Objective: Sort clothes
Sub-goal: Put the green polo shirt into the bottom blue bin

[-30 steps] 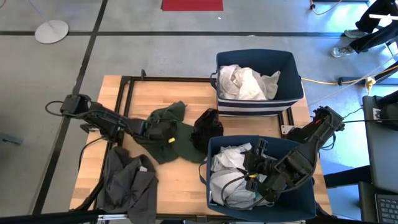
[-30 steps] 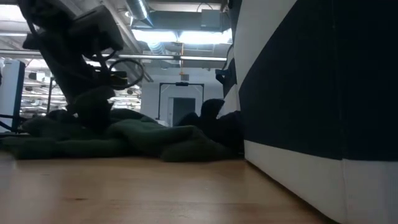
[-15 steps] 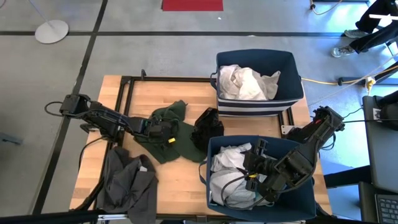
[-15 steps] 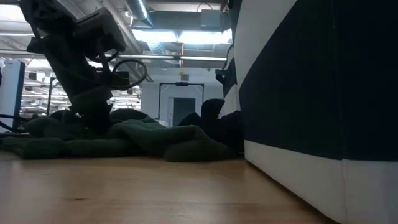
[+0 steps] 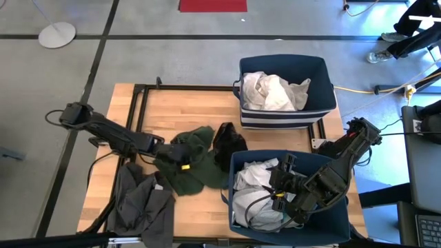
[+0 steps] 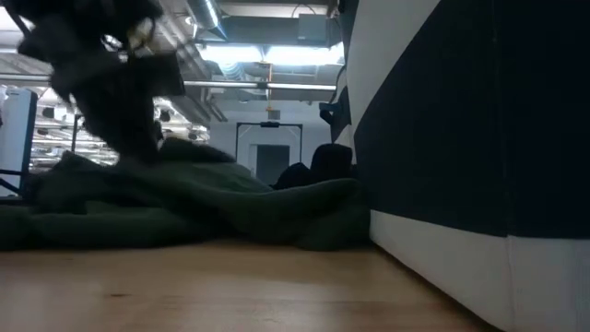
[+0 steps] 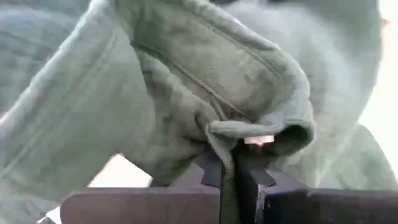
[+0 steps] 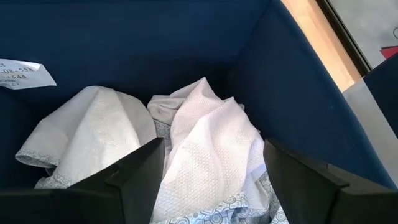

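Charcoal garment (image 5: 141,203): you have it lying crumpled at the table's near-left corner, partly over the edge; nothing touches it
Left gripper (image 5: 178,154): your left arm reaches in from the table's left side, low over the wood; the jaws are pressed together on a fold of the dark green garment (image 5: 195,162); in the left wrist view the cloth (image 7: 205,81) is pinched between the 2 dark fingers (image 7: 214,177) and bunches up above them
Dark green garment: it sits mid-table, gathered into a heap just beside the near bin's left wall; in the low view it (image 6: 194,198) spreads as a rumpled mound across the wood, touching the bin's striped wall
Black garment (image 5: 227,141): a small dark bundle just beyond the green one, left of the gap between the 2 bins and touching the near bin's far-left corner
Far bin (image 5: 324,83): navy with a white stripe, at the table's far right; you see white clothes (image 5: 272,91) piled inside it
Near bin (image 5: 238,162): navy, at the near right; pale white and patterned clothes (image 5: 251,189) lie inside
Right gripper (image 5: 281,193): your right arm hangs inside the near bin above those clothes; its fingers (image 8: 140,171) stand spread wide with nothing between them; the right wrist view shows white textured cloth (image 8: 205,149) below
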{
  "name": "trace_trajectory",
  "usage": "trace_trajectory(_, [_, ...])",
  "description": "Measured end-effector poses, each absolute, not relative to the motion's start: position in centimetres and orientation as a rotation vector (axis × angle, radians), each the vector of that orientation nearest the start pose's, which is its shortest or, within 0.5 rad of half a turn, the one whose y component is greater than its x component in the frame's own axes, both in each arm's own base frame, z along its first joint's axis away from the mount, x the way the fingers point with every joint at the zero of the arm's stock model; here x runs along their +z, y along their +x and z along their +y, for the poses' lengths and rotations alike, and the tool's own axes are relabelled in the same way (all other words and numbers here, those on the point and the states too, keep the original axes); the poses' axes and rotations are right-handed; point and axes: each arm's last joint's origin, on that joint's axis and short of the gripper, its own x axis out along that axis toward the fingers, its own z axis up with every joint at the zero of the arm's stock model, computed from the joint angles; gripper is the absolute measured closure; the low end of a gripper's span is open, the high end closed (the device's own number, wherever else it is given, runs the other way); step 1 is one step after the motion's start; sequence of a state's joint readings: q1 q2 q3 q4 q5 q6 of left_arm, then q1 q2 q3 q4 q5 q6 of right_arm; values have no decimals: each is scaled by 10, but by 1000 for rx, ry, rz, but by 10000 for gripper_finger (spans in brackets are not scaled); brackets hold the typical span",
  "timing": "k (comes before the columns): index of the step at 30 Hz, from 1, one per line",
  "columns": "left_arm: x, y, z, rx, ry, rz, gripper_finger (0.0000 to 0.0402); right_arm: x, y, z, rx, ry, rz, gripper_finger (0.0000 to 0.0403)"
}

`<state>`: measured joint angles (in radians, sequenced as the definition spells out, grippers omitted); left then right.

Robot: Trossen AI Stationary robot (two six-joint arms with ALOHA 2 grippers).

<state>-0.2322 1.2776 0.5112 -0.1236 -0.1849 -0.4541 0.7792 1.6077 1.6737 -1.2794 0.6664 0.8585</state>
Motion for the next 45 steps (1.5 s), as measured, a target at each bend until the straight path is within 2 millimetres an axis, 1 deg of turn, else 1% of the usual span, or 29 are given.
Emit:
trace_trajectory(5, [188, 208, -56, 116, -228, 735, 398, 360, 230, 202, -256, 32, 833, 127])
trace_trajectory(8, [209, 201, -58, 141, -215, 661, 399, 372, 231, 204, -208, 53, 813, 127])
trace_trajectory(13, [240, 191, -61, 116, -188, 580, 399, 395, 234, 205, -164, 29, 709, 127])
trace_trajectory(15, [250, 188, -62, 97, -178, 543, 399, 403, 236, 206, -146, -4, 650, 127])
trace_trajectory(19, [269, 185, -66, 65, -146, 475, 399, 411, 243, 211, -131, -134, 526, 127])
trace_trajectory(24, [284, 185, -72, 56, -78, 384, 398, 421, 259, 210, -125, -231, 424, 127])
trace_trajectory(29, [296, 187, -73, 66, 12, 273, 398, 421, 282, 193, -174, -256, 402, 127])
trace_trajectory(33, [304, 188, -73, 59, 73, 196, 397, 413, 309, 172, -235, -231, 424, 127])
trace_trajectory(37, [311, 189, -73, 69, 136, 136, 394, 402, 340, 148, -258, -208, 440, 127])
trace_trajectory(41, [311, 189, -73, 87, 155, 133, 393, 390, 369, 128, -198, -160, 445, 127])
trace_trajectory(45, [305, 189, -73, 95, 166, 150, 392, 381, 390, 111, -125, -99, 439, 127])
